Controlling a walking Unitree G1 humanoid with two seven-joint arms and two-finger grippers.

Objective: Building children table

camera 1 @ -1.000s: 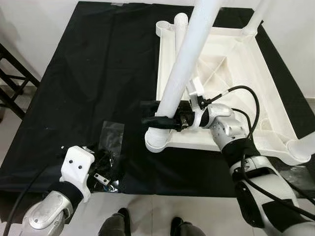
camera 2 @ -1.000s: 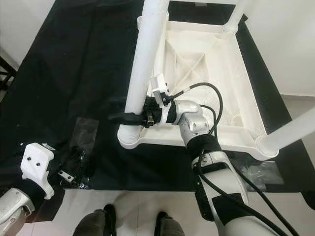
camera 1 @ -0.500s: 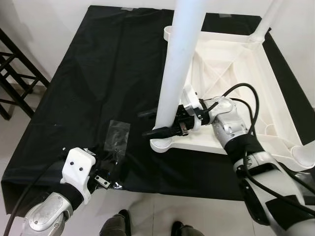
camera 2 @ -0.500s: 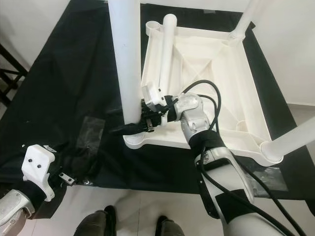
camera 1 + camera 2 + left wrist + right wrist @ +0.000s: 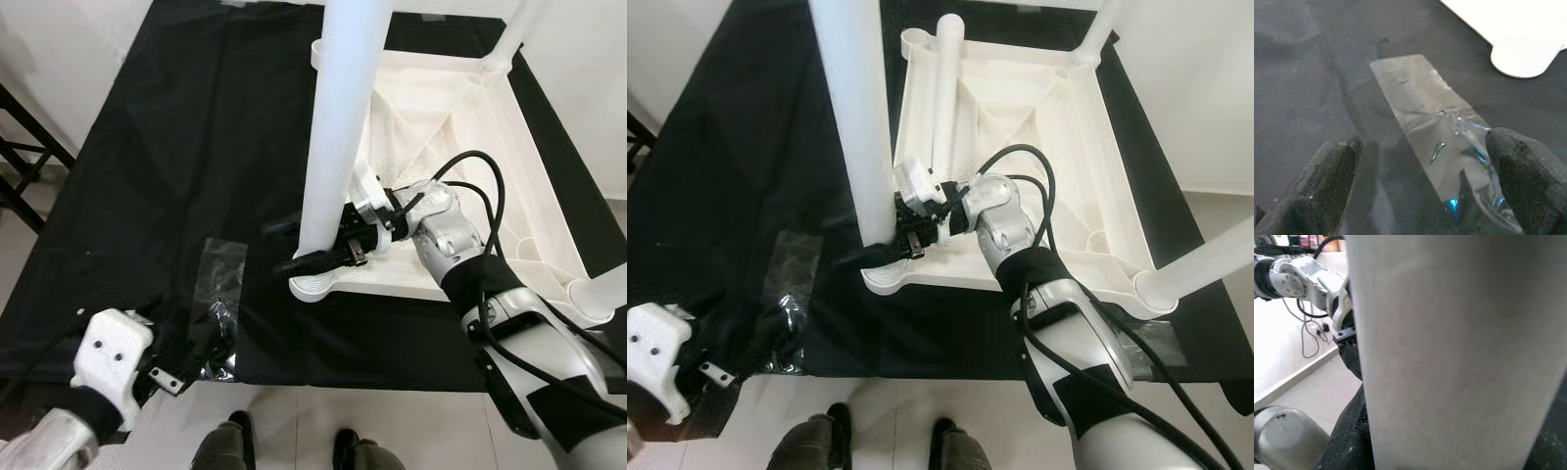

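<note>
At the near left corner of the upturned white tabletop [image 5: 549,196], the right gripper [image 5: 318,247] has its black fingers clamped around the base of a white table leg [image 5: 338,127], just above the corner socket [image 5: 315,286] where the leg enters the top. The right wrist view confirms the clasp: the leg's pale surface sits hard against the dark finger pads on both sides. The leg stands close to upright in the socket. A second leg [image 5: 944,78] lies flat along the left rim of the tabletop, not yet fitted, while other legs rise from the far right corner [image 5: 514,29] and the near right corner [image 5: 1205,259].

The tabletop lies underside-up on a black cloth [image 5: 176,147] covering the work surface, toward its right side. Near the cloth's front left corner, the left gripper [image 5: 1415,196] hovers with its fingers spread apart over a clear plastic bag [image 5: 217,294] and touches nothing.

Judging by this, the step in hand is seating this leg in its socket. The next move probably calls for pressing or twisting the leg fully home while keeping it plumb, then letting go and reaching for the leg lying on the rim.
</note>
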